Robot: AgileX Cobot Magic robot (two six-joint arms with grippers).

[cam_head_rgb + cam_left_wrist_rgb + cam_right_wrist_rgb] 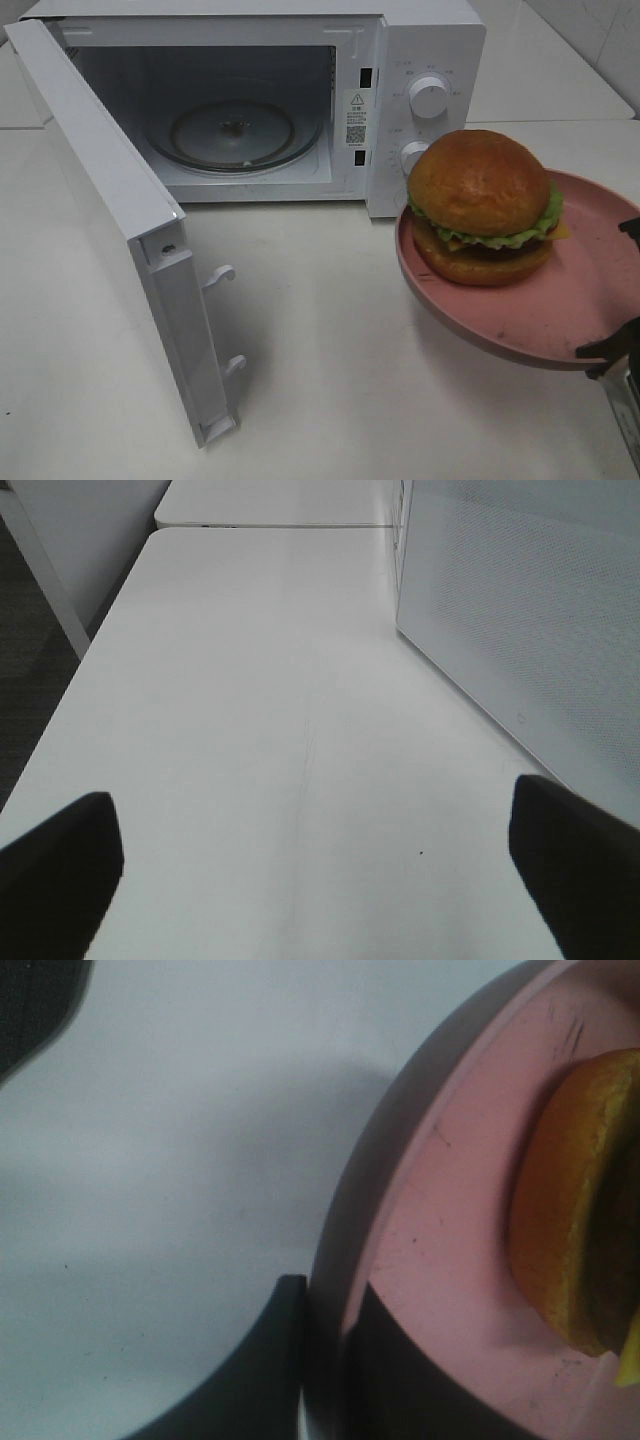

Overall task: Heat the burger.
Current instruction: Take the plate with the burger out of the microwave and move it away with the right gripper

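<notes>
The burger point(485, 205), with a glossy brown bun, green lettuce and a yellow cheese edge, sits on a round pink plate point(560, 310) held up above the table at the right. My right gripper point(612, 352) is shut on the plate's near rim. In the right wrist view the gripper point(330, 1360) pinches the plate point(450, 1240), with the burger point(575, 1200) just beyond. The white microwave point(420, 40) stands open to the left of the plate, its glass turntable point(235, 135) bare. My left gripper point(310, 870) is open over bare table, holding nothing.
The microwave door point(120, 220) swings out toward the front left, its latch hooks point(225, 275) pointing right. That door's mesh panel point(520, 610) is close beside the left gripper. Two knobs point(428, 97) sit on the microwave's right panel, near the plate.
</notes>
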